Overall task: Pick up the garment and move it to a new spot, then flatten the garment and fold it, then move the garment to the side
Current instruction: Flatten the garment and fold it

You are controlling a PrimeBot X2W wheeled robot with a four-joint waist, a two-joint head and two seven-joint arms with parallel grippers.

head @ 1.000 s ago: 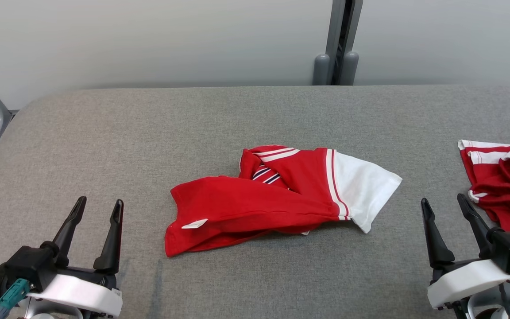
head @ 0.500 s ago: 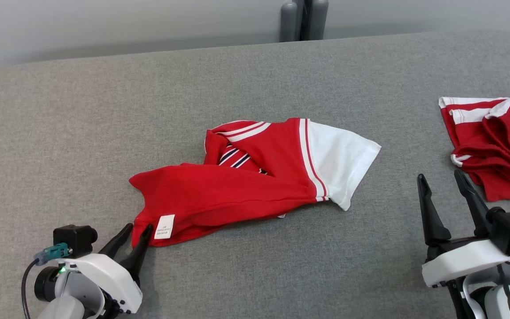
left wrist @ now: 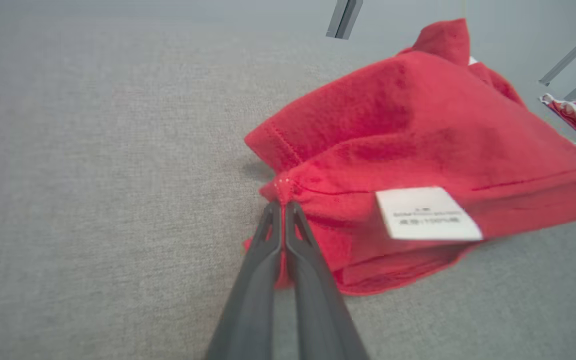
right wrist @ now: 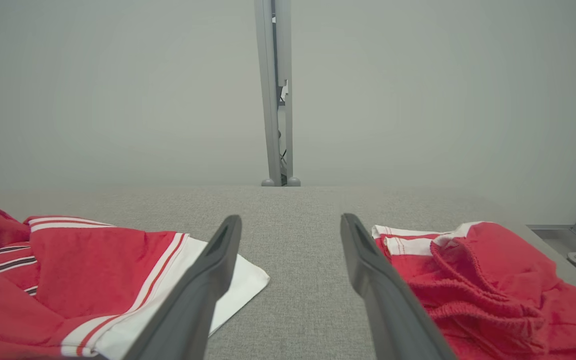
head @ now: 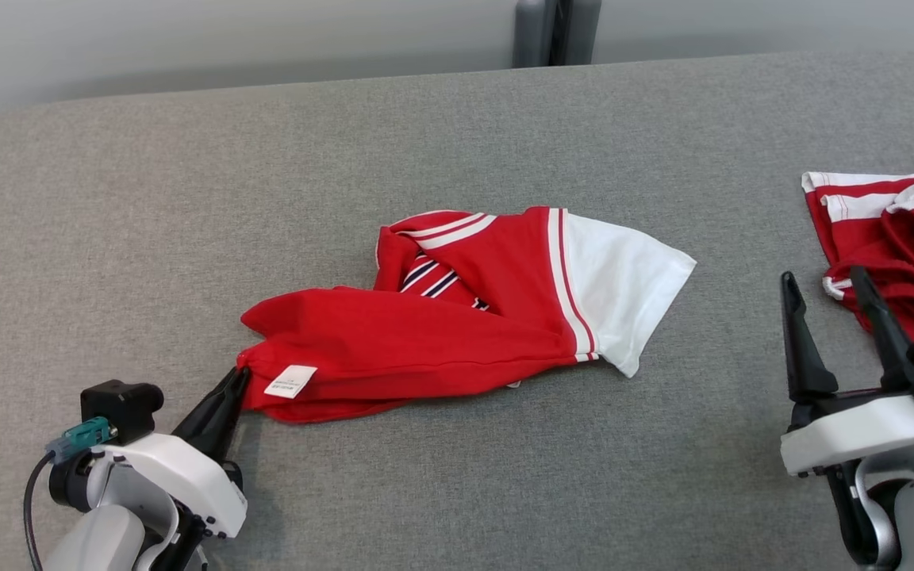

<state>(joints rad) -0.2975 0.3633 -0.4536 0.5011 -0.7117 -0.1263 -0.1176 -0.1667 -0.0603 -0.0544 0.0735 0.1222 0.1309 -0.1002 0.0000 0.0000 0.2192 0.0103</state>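
Observation:
The garment (head: 441,329) is a crumpled red shirt with a white sleeve and a white label, lying mid-table. It shows close up in the left wrist view (left wrist: 418,130) and at the lower left of the right wrist view (right wrist: 83,265). My left gripper (head: 236,381) is shut on the garment's near-left corner, its two dark fingers pinched together on the red hem (left wrist: 282,200). At the lower right my right gripper (head: 826,285) stands open, nothing between its fingers (right wrist: 290,225), hovering over bare table between the two red cloths.
A second red garment with white stripes (head: 901,246) lies at the table's right edge (right wrist: 473,280). The grey fabric-covered table (head: 187,198) spreads wide. A grey post (head: 556,32) stands behind the far edge against the pale wall.
My left gripper reached in to the garment's near-left corner and closed on it; that corner has bunched and lifted slightly. The head camera has tilted and shifted. The right gripper stays open.

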